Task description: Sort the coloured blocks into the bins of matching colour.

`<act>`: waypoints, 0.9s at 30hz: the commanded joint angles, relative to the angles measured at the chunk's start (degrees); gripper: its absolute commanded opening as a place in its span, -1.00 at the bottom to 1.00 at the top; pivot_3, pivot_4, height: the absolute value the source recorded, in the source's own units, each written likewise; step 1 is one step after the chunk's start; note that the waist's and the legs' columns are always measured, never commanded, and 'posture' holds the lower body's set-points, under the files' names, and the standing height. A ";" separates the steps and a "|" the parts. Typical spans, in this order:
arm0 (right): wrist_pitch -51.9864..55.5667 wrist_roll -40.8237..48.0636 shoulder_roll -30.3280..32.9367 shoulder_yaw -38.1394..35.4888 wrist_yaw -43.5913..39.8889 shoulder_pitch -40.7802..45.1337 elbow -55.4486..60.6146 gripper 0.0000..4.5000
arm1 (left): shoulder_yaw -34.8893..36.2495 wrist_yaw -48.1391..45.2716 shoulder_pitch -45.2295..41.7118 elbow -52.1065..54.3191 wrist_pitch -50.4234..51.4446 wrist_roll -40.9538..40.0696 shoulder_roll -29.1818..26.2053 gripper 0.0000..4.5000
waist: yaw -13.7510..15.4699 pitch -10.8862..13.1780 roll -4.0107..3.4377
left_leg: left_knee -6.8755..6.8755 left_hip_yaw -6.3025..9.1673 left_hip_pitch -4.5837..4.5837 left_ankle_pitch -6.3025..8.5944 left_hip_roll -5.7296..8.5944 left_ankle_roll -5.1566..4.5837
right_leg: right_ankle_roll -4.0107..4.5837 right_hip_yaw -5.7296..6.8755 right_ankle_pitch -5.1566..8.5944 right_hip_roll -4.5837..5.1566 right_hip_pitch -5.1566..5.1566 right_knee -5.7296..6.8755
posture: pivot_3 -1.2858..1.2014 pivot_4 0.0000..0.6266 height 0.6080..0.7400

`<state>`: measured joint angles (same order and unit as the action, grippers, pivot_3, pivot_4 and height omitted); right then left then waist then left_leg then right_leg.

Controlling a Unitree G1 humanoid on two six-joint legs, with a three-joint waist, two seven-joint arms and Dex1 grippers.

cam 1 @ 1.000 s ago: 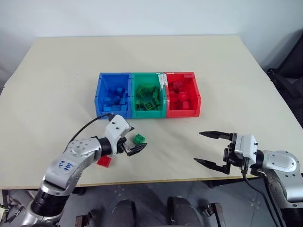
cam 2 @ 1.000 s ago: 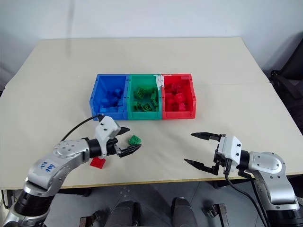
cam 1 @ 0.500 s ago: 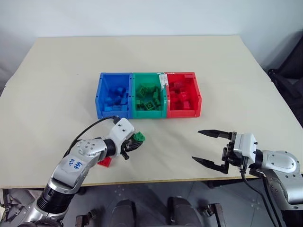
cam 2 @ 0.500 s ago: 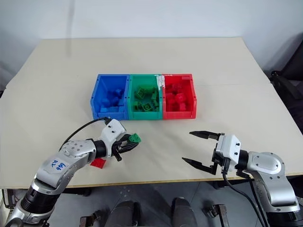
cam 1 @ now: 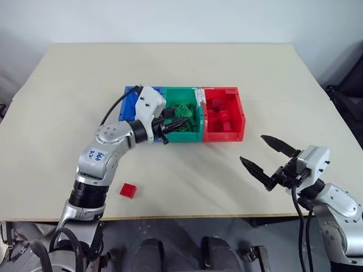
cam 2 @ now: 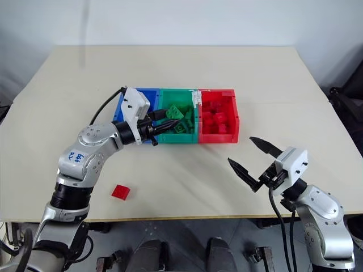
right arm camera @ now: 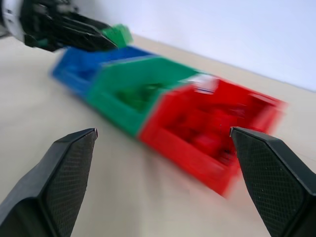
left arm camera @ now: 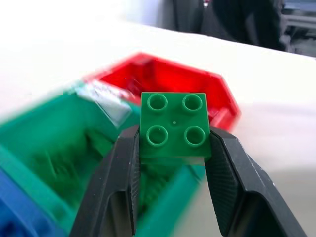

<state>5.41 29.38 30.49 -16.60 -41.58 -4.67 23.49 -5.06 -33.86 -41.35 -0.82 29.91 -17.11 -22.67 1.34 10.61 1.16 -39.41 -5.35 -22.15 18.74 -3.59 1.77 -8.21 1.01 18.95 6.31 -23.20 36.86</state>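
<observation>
Green bin [cam 2: 178,122] holds green blocks [cam 2: 180,116].

Beige table [cam 1: 187,62], pale wall [cam 1: 170,20]

Head stereo pair overhead; wrist cameras close, sharing bins [right arm camera: 168,108].

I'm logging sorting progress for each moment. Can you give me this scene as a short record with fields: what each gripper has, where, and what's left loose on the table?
left gripper: jaws shut on a green block, held above the green bin
right gripper: jaws open, empty, above the table nearer than the red bin
bins: blue bin, green, red in a row, each holding blocks of its own colour
loose: one red block on the table near the front edge
</observation>
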 commanded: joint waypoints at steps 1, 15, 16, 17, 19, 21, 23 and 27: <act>-0.98 -0.56 -0.94 -1.01 2.55 -0.62 3.49 1.00 | -0.01 1.27 -5.62 -9.65 -6.06 3.58 2.19 -0.35 | 0.08 0.00 0.00 | 0.01 0.03 -0.01 0.00 -0.01 0.00 | 0.00 0.02 0.00 -0.02 0.00 0.01 | 0.03 -0.52 1.00; -2.98 -2.14 0.15 3.21 -1.20 2.22 1.88 1.00 | 4.38 -7.04 0.10 -9.67 -13.70 1.19 1.08 0.90 | -0.33 0.00 0.00 | 0.13 0.01 -0.04 0.00 -0.04 0.00 | -0.01 0.01 -0.01 -0.05 -0.05 0.02 | 0.03 -0.52 1.00; -3.02 -1.19 0.30 4.18 -3.10 3.23 1.19 1.00 | 6.08 -9.60 3.27 -6.79 -14.07 -0.31 -1.33 0.90 | -0.29 0.00 0.00 | 0.13 0.01 -0.04 0.00 -0.04 0.00 | -0.01 0.01 -0.01 -0.05 -0.06 0.02 | 0.03 -0.52 1.00; -2.89 -0.25 0.44 4.92 -4.71 4.12 0.62 1.00 | 7.55 -11.78 6.03 -4.38 -14.46 -1.57 -3.41 0.90 | -1.05 0.00 0.00 | 0.13 0.01 -0.04 0.00 -0.04 0.00 | -0.01 0.00 -0.01 -0.04 -0.05 0.03 | 0.03 -0.52 1.00; -2.46 0.83 1.21 6.32 -8.03 5.84 -0.85 1.00 | 10.90 -14.84 11.62 0.25 -13.62 -4.40 -7.47 0.90 | -1.56 0.00 0.00 | 0.19 -0.01 -0.01 0.00 -0.07 0.00 | -0.01 -0.04 -0.01 -0.05 -0.05 0.11 | 0.03 -0.52 1.00; -2.51 0.55 2.81 8.50 -12.46 7.74 -3.08 1.00 | 15.91 -17.39 18.18 4.72 -11.90 -8.00 -11.78 0.90 | -1.83 0.00 0.00 | 0.22 0.01 0.00 0.00 -0.11 0.00 | 0.00 -0.04 0.00 -0.07 -0.05 0.11 | 0.03 -0.52 1.00; -3.00 0.31 3.74 9.94 -15.69 9.23 -5.06 1.00 | 19.54 -19.23 22.85 7.08 -12.10 -10.03 -14.78 0.90 | -1.79 0.01 0.01 | 0.24 0.02 -0.01 0.00 -0.11 0.00 | 0.00 -0.02 0.00 -0.05 -0.06 0.09 | 0.03 -0.52 1.00; -1.84 1.83 5.23 13.73 -24.40 14.31 -9.13 1.00 | 32.53 -23.88 38.20 10.19 -16.91 -12.77 -18.55 0.90 | -1.44 0.01 0.01 | 0.20 0.02 0.00 0.04 -0.07 -0.06 | 0.01 -0.02 0.00 0.03 -0.03 -0.06 | 0.03 -0.52 1.00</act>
<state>3.76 29.63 34.21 -3.80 -61.93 8.21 14.89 20.99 -54.91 -7.51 6.80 16.46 -27.45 -40.50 -0.11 10.61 1.17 -39.21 -5.35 -22.15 18.78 -3.66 1.71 -8.20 0.99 18.95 6.35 -23.23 36.80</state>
